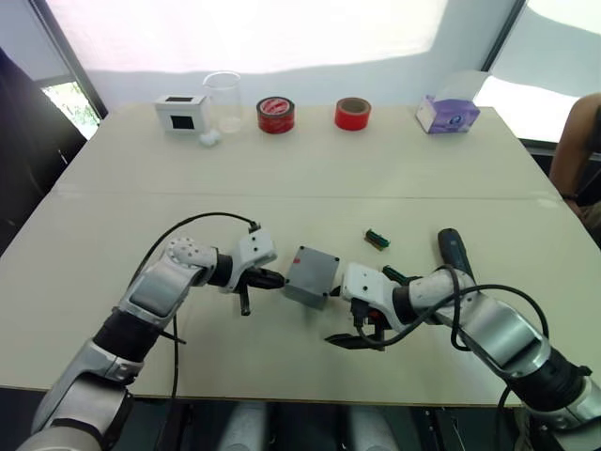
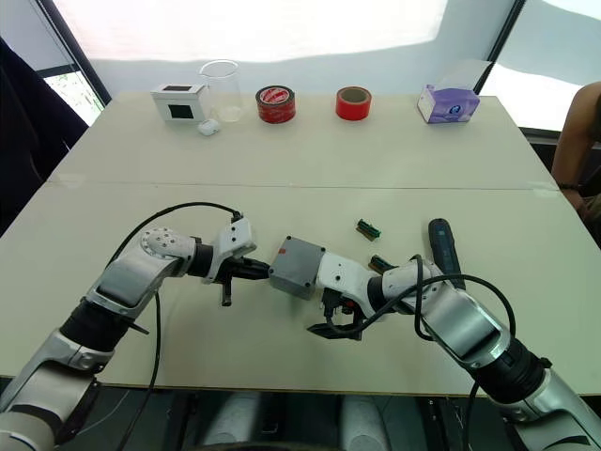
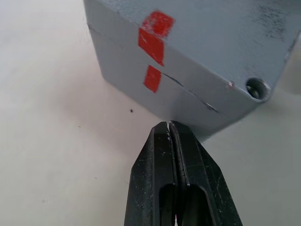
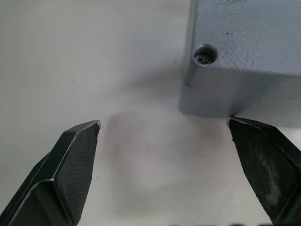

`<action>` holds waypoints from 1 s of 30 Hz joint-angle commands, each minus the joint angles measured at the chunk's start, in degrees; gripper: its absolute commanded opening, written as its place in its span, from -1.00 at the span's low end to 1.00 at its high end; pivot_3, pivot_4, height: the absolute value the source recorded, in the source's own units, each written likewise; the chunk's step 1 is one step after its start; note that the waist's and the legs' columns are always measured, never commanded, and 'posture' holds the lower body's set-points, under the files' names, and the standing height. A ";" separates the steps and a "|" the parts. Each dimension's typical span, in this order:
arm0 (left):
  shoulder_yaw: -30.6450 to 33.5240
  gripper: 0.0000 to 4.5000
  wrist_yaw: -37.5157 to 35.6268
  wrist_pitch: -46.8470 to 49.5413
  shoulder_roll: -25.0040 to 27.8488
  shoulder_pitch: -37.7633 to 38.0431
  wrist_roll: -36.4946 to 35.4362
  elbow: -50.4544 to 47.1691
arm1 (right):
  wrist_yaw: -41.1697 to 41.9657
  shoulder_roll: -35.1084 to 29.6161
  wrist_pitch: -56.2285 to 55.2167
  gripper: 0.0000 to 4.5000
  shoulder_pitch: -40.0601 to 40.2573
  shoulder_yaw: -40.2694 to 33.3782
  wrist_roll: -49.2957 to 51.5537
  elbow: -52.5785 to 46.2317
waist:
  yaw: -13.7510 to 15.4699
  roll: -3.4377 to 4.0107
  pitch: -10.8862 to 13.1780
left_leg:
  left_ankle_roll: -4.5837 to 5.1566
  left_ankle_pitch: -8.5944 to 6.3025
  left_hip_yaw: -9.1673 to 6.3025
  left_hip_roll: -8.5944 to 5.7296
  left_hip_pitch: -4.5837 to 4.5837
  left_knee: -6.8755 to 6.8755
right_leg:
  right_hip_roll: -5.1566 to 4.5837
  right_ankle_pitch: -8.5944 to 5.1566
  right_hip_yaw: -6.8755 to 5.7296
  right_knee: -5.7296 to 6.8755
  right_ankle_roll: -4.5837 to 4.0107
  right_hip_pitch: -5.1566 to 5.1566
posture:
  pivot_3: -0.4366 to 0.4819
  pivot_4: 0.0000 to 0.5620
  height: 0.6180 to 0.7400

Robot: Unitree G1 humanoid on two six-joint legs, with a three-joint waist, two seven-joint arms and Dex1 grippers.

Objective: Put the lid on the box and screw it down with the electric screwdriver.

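The grey box [image 1: 309,279] stands mid-table with the lid [image 3: 202,33] sitting on it; a seam and red tape marks [image 3: 155,40] run down its side. A corner screw hole [image 4: 205,54] shows a screw inside. My left gripper [image 1: 272,278] is shut with nothing in it, its tips touching the box's left wall. My right gripper [image 1: 355,331] is open at the box's right front corner, and one of its fingers [image 4: 263,160] touches the bottom edge. The black electric screwdriver [image 1: 454,252] lies on the table to the right, behind my right arm.
Along the far edge stand a white box with a black screen [image 1: 180,112], a clear cup [image 1: 223,101], two red tape rolls [image 1: 275,115], [image 1: 352,114] and a purple tissue box [image 1: 448,114]. A small green part [image 1: 377,239] lies behind the box. A person's arm [image 1: 575,150] is at the right edge.
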 commanded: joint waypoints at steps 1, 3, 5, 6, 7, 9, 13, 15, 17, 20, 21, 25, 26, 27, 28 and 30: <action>-0.90 -1.00 -0.64 0.25 -0.99 0.09 -1.09 -3.22 | -0.06 0.64 -1.92 0.98 -1.42 -1.18 -0.07 -0.50 | 0.02 0.00 0.00 | 0.00 0.00 0.00 0.00 0.00 0.00 | 0.00 0.00 0.00 0.00 0.00 0.01 | -0.05 -0.47 1.00; -0.85 -1.00 -0.35 0.27 -1.39 0.12 -0.98 -3.15 | 0.01 0.23 -2.39 0.98 -1.61 -1.10 -0.68 -0.02 | 0.02 0.00 0.00 | 0.00 0.00 0.00 0.00 0.00 0.00 | 0.00 0.00 0.00 0.00 0.00 0.01 | -0.05 -0.47 1.00; -0.76 -1.00 -0.33 0.21 -1.50 0.16 -0.92 -3.13 | -0.02 0.11 -2.77 0.98 -1.57 -1.24 -0.95 0.29 | 0.00 0.00 0.00 | 0.00 0.00 0.00 0.00 0.00 0.00 | 0.00 0.00 0.00 0.00 0.00 0.01 | -0.05 -0.47 1.00; -0.72 -1.00 -0.37 0.21 -1.52 0.18 -0.92 -3.15 | -0.08 0.17 -2.86 0.98 -1.53 -1.35 -1.00 0.40 | -0.01 0.00 0.00 | 0.00 0.00 0.00 0.00 0.00 0.00 | 0.00 0.00 0.00 0.00 0.00 0.01 | -0.05 -0.47 1.00; -0.67 -1.00 -0.37 0.17 -1.56 0.19 -0.91 -3.13 | 0.02 0.16 -2.93 0.98 -1.56 -1.49 -1.02 0.49 | -0.01 0.00 0.00 | 0.00 0.00 0.00 0.00 0.00 0.00 | 0.00 0.00 0.00 0.00 0.00 0.01 | -0.05 -0.47 1.00; -0.59 -1.00 -0.33 0.12 -1.63 0.20 -0.87 -3.07 | 0.20 0.13 -2.97 0.98 -1.61 -1.63 -1.08 0.58 | -0.02 0.00 0.00 | 0.00 0.00 0.00 0.00 0.00 0.00 | 0.00 0.00 0.00 0.00 0.00 0.01 | -0.05 -0.47 1.00; -0.52 -1.00 -0.26 0.27 -1.65 0.35 -0.93 -3.25 | 0.33 0.04 -2.95 0.98 -1.47 -1.58 -1.10 0.48 | -0.02 0.00 0.00 | 0.00 0.00 0.00 0.00 0.00 0.00 | 0.00 0.00 0.00 0.00 0.00 0.00 | -0.05 -0.47 1.00; -0.46 -1.00 -0.30 0.32 -1.58 0.48 -1.02 -3.33 | 0.26 0.01 -2.87 0.98 -1.40 -1.59 -1.13 0.37 | -0.02 0.00 0.00 | 0.00 0.00 0.00 0.00 0.00 0.00 | 0.00 0.00 0.00 0.00 0.00 0.00 | -0.05 -0.47 1.00; -0.17 -1.00 -0.26 0.38 -1.46 0.68 -1.17 -3.50 | 0.25 -0.20 -2.73 0.98 -1.30 -1.98 -0.99 0.09 | -0.03 0.00 0.00 | 0.00 0.00 0.00 0.00 0.00 0.00 | 0.00 0.00 0.00 0.00 0.00 0.00 | -0.05 -0.47 1.00; 1.25 -1.00 -0.25 1.08 -1.15 0.79 -2.21 -3.65 | 0.18 -1.10 -2.24 0.98 -0.68 -4.46 -0.06 -0.74 | 0.03 0.00 0.00 | 0.00 0.00 0.00 0.00 0.00 0.00 | 0.00 0.00 0.00 0.00 0.00 0.00 | -0.05 -0.47 1.00; 1.79 -1.00 -0.29 1.34 -0.99 0.83 -2.64 -3.76 | 0.21 -1.45 -2.01 0.98 -0.38 -5.39 0.31 -1.13 | 0.05 0.00 0.00 | 0.00 0.00 0.00 0.00 0.00 0.00 | 0.00 0.00 0.00 0.00 0.00 0.00 | -0.05 -0.47 1.00; 9.83 -1.00 -1.03 6.18 0.35 -0.30 -9.80 -4.70 | 0.58 -4.97 1.04 0.98 3.14 -18.13 5.40 -4.56 | 0.11 0.00 0.00 | 0.00 0.00 -0.01 0.00 -0.01 0.00 | -0.02 0.00 0.00 -0.01 0.00 0.01 | -0.05 -0.47 1.00; 11.64 -1.00 -1.31 7.71 0.62 -0.52 -11.95 -5.38 | 0.49 -5.27 2.26 0.98 4.18 -21.85 7.23 -5.11 | 0.03 -0.01 0.00 | 0.00 0.00 -0.02 0.00 -0.02 0.00 | -0.02 0.00 -0.01 -0.01 0.00 0.01 | -0.05 -0.47 1.00; 12.85 -1.00 -1.59 8.96 0.86 -0.77 -13.63 -6.29 | 0.24 -5.21 3.21 0.98 5.05 -25.05 8.80 -5.26 | 0.04 0.00 0.00 | 0.00 0.00 -0.02 0.00 0.00 0.00 | -0.02 0.00 0.00 -0.01 0.00 0.01 | -0.05 -0.47 1.00; 13.57 -1.00 -1.79 10.02 1.13 -0.97 -14.91 -7.41 | -0.25 -4.75 4.24 0.98 5.80 -27.85 10.30 -5.18 | 0.04 0.00 0.00 | 0.00 0.00 -0.02 0.01 -0.01 0.00 | -0.02 0.00 0.00 0.00 0.00 0.00 | -0.05 -0.47 1.00; 13.75 -1.00 -2.14 11.65 1.81 -1.64 -16.85 -10.26 | -2.16 -3.52 4.99 0.98 7.87 -32.53 11.47 -3.28 | 0.05 0.00 0.00 | 0.00 0.00 -0.04 0.02 0.01 0.00 | -0.01 0.00 0.00 0.00 0.00 0.03 | -0.05 -0.47 1.00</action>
